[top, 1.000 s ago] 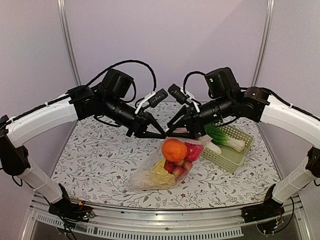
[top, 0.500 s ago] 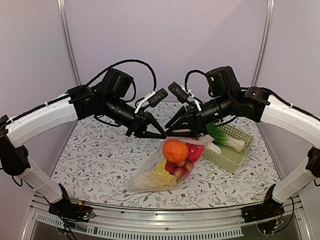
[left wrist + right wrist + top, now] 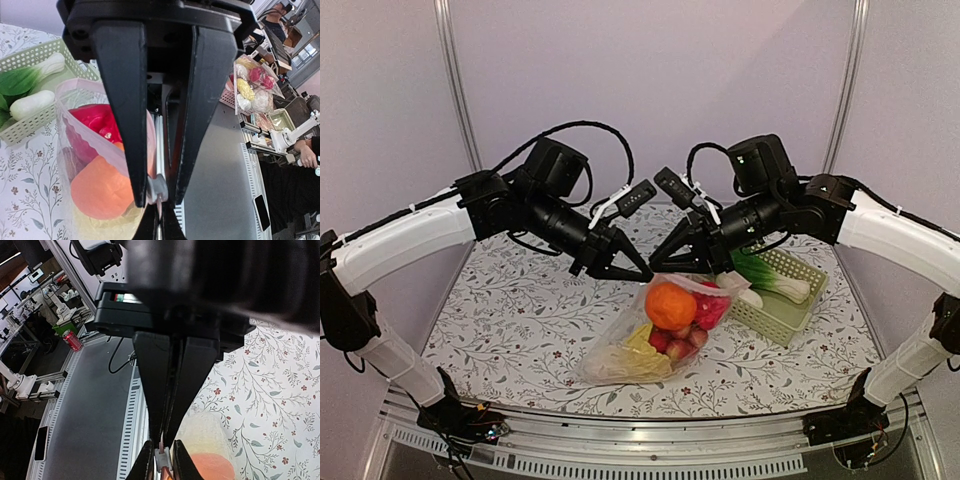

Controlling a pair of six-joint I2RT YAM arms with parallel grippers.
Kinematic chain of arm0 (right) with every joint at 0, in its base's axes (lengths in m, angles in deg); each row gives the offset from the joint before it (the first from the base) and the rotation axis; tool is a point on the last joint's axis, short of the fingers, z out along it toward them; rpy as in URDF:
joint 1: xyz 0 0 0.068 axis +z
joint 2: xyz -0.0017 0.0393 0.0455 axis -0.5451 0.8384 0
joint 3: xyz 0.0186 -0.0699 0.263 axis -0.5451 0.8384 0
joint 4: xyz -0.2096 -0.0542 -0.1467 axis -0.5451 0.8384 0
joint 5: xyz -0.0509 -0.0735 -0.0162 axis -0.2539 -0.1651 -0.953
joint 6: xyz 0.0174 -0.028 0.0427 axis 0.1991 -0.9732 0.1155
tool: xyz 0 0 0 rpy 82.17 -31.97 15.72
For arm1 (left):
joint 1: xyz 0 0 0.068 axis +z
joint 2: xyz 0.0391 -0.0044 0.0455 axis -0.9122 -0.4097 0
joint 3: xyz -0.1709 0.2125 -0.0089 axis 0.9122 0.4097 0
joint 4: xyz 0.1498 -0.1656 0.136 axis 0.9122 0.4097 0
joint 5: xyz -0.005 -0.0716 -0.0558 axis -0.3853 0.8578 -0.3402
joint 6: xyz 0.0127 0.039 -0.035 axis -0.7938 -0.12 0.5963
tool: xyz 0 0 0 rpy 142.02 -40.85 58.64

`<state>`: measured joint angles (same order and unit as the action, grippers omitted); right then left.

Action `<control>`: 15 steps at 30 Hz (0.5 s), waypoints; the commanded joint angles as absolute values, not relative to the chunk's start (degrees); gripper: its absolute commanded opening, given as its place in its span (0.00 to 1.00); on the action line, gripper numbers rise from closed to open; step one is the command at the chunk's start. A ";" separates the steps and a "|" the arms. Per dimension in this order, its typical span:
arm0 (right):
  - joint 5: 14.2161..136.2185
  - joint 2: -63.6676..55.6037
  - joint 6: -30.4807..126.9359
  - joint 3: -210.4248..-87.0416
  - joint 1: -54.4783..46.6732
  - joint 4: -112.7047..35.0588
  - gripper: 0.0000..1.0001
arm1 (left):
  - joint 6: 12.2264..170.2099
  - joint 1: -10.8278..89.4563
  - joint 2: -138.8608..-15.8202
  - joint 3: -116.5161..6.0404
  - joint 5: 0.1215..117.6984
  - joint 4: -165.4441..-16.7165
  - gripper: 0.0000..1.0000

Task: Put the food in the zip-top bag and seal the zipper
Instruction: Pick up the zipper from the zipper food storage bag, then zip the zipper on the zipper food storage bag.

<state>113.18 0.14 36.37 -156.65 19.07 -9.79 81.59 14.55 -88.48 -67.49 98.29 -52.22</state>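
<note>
Sealing is the step in hand, judged from how things lie: the food sits inside the zip-top bag (image 3: 612, 362), and both grippers meet at the left end of its mouth.

**Location of task items.** The bag hangs from the grippers at its mouth, its lower end resting on the table (image 3: 510, 310). Inside are the orange (image 3: 670, 304) uppermost, the round red fruit (image 3: 711, 308) beside it, the small red-pink fruits (image 3: 676, 341) below, and the napa cabbage (image 3: 625, 358) at the bottom. The pale green basket (image 3: 778, 322) stands just beside the bag on its right, holding a green-leaved vegetable (image 3: 772, 274).

**Risks.**
- The orange bulges against the mouth; it could keep the zipper (image 3: 700, 281) from pressing together there.
- Both grips crowd one corner. If either slips, the loaded bag could drop and spill.
- A pull along the strip could drag the bag into the basket.

**Fingers.**
- The left gripper (image 3: 642, 272) is fully closed. In its wrist view the fingertips lie on either side of the strip's end, pinching the bag's edge.
- The right gripper (image 3: 658, 266) has its fingers (image 3: 199, 375) drawn nearly together, a sliver apart, with a thin pale strip between them. This appears to be a pinch on the zipper, just beside the left tips.
</note>
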 commanded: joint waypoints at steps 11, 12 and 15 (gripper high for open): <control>113.01 0.34 36.01 -154.63 19.50 -7.24 0.00 | 81.37 15.13 -86.90 -69.10 98.83 -55.69 0.00; 112.56 0.17 36.02 -154.46 19.50 -7.25 0.00 | 81.39 15.32 -86.78 -68.97 98.70 -55.75 0.00; 111.17 -0.70 35.97 -154.01 19.46 -7.25 0.00 | 81.48 15.75 -86.42 -68.60 98.66 -55.76 0.00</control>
<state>113.07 0.07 36.03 -155.93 19.07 -9.92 81.59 14.88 -88.48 -67.49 97.91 -51.52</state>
